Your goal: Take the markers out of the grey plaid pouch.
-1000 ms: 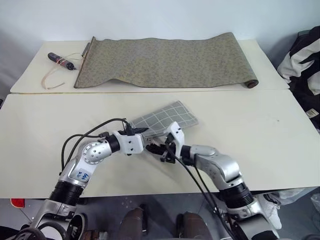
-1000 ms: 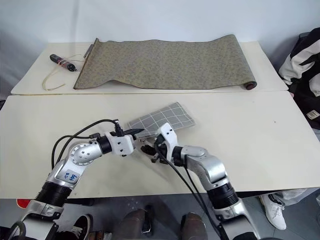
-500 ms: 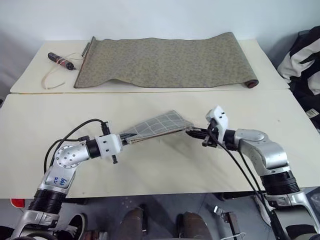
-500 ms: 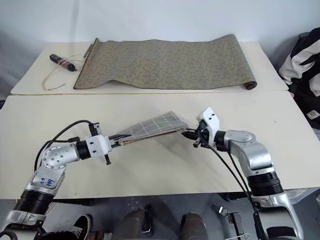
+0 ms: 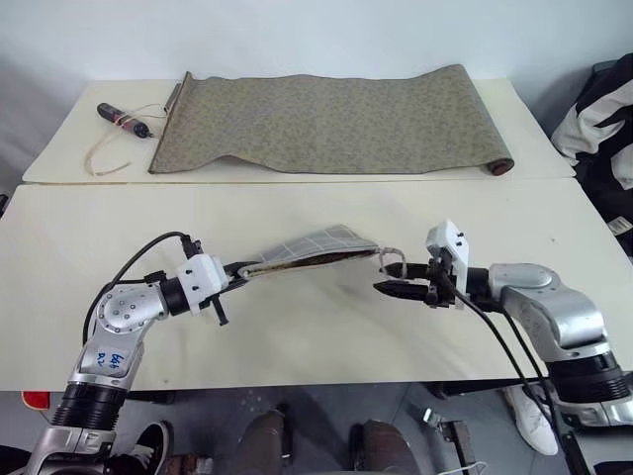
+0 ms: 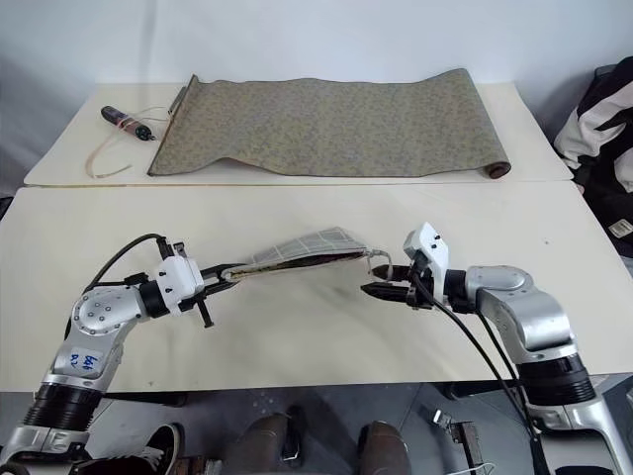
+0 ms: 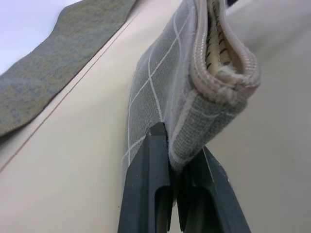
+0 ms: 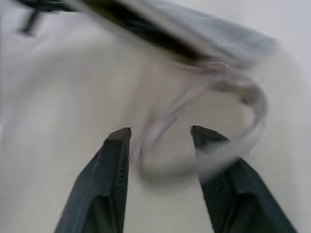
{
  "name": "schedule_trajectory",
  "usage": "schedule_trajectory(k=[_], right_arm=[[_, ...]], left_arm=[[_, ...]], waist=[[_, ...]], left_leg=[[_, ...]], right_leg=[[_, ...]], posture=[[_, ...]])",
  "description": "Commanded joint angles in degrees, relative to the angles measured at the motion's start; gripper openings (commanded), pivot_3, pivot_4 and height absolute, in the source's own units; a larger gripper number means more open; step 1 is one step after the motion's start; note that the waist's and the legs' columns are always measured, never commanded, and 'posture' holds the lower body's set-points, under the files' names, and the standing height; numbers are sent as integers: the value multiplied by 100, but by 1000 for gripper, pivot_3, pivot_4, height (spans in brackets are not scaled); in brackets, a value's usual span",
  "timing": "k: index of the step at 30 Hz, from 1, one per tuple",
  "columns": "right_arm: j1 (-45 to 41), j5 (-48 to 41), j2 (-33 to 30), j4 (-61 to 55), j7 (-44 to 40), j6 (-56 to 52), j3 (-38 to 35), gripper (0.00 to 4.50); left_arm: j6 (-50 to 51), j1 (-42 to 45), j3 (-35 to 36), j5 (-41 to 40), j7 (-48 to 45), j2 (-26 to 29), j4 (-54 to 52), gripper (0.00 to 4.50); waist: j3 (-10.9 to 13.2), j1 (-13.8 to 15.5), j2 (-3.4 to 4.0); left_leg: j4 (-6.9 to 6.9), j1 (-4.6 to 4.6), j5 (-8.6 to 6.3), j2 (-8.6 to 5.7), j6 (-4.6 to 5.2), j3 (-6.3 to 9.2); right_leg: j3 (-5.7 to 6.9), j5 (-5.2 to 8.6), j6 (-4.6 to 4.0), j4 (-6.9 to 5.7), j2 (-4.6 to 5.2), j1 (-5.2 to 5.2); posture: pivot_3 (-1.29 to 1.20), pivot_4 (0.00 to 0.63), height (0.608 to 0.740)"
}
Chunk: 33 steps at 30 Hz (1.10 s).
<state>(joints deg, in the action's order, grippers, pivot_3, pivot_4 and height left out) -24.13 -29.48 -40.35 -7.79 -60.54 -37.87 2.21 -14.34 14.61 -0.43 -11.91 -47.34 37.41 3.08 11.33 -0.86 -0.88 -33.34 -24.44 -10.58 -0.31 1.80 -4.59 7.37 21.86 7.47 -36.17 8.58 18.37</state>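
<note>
The grey plaid pouch hangs lifted off the near table, stretched almost level. My left gripper is shut on its left end; the left wrist view has both fingers pinching a corner of the pouch, whose open top edge shows tan lining. My right gripper is open just past the pouch's right end, its fingers well apart. The small loop pull dangles loose at the fingertips. The markers are hidden.
A long olive patterned cloth roll lies across the far table. A dark stick tied with tan cord rests at its left end. A black and white garment sits at the right edge. A seam divides the two tables.
My right gripper has swung right, from beside the left gripper to past the pouch's far end, and opened. The pouch has come up off the table. The left gripper drew back left and rolled.
</note>
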Motion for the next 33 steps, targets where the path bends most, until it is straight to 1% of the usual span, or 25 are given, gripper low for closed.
schedule_trajectory(k=[1, 4, 6, 7, 8, 10, 13, 16, 18, 22, 28, 30, 33], right_arm=[[-57, 80, -240, -176, 163, 196, -416, 1999], [-83, 421, -522, -62, 247, 509, -500, 1999], [-303, 242, -489, -25, 349, 394, -702, 1999], [-398, 141, -406, -98, 366, 395, -740, 1726], [-473, 81, -290, -218, 428, 368, -711, 1613], [-545, 54, -32, -529, 542, 430, -543, 1036], [-651, -72, 527, -882, 911, 358, -400, 29], [-488, 307, 862, -1304, 1023, 634, 220, 29], [-401, 509, 1013, -1393, 1158, 778, 483, 29], [-378, 1224, 957, -1141, 1234, 1318, 924, 29], [-516, 1610, 1151, -806, 1426, 1606, 1040, 29], [-579, 1891, 1097, -727, 1370, 1821, 1225, 29], [-591, 2006, 1124, -676, 1353, 1878, 1283, 29]], left_arm=[[2, -49, 139, -81, -3, -28, -223, 0], [34, -43, 177, -101, -9, -39, -222, 0], [66, -4, 187, -125, -28, -52, -191, 0], [92, 24, 174, -137, -47, -69, -174, 0], [138, 58, 158, -148, -55, -95, -160, 0], [252, 110, 107, -205, -135, -136, -164, 0], [495, 182, 59, -224, -155, -219, -211, 0], [678, 286, -16, -196, -118, -334, -343, 0], [775, 320, -14, -193, -85, -385, -427, 0], [913, 334, 19, -203, -69, -415, -531, 0], [930, 313, -16, -152, -81, -444, -645, 0], [949, 337, -41, -128, -53, -486, -659, 0], [968, 358, -79, -73, -22, -541, -690, 0]], waist=[[0, 38, 0], [0, 80, 0], [0, 82, 0], [1, 82, 1], [1, 82, 2], [1, 70, 1], [1, 63, 1], [1, 84, 1], [0, 102, 0], [0, 86, 1], [0, 78, 1], [0, 77, 1], [0, 75, 1]], left_leg=[[0, 0, 0, 0, 0, 0], [1, -2, -1, 1, -2, -4], [1, -2, -1, 1, -2, -5], [1, -3, -1, 2, -2, -5], [1, -5, 0, 2, -1, -7], [0, -5, 0, 6, -2, -7], [3, -4, 1, 11, -5, -6], [1, -6, 1, 8, -4, -6], [-3, -7, 0, 5, -2, -5], [-9, -12, -1, 2, 0, -6], [-8, -11, 0, 4, -1, -7], [-8, -11, 0, 4, -1, -7], [-9, -11, 0, 4, -1, -7]], right_leg=[[-1, -1, 0, 7, 0, -1], [-2, -1, 0, 10, 0, 2], [-2, -1, 0, 13, -1, 2], [-1, -1, 0, 14, -1, 1], [-1, -2, 0, 15, -1, 2], [-1, -2, -1, 13, -2, 2], [3, -4, -4, 11, -6, 4], [3, -4, -4, 6, -6, 5], [4, -5, -3, 7, -4, 4], [0, -8, 2, 9, -4, 6], [-1, -8, 1, 3, -7, 8], [0, -8, 1, 1, -7, 9], [0, -8, 0, 0, -7, 9]], posture=[[0, 150, 740], [0, 150, 740], [0, 150, 740], [0, 150, 740], [0, 150, 740], [0, 150, 740], [0, 150, 740], [0, 150, 740], [0, 150, 740], [0, 150, 740], [0, 150, 740], [0, 150, 740], [0, 150, 740]])
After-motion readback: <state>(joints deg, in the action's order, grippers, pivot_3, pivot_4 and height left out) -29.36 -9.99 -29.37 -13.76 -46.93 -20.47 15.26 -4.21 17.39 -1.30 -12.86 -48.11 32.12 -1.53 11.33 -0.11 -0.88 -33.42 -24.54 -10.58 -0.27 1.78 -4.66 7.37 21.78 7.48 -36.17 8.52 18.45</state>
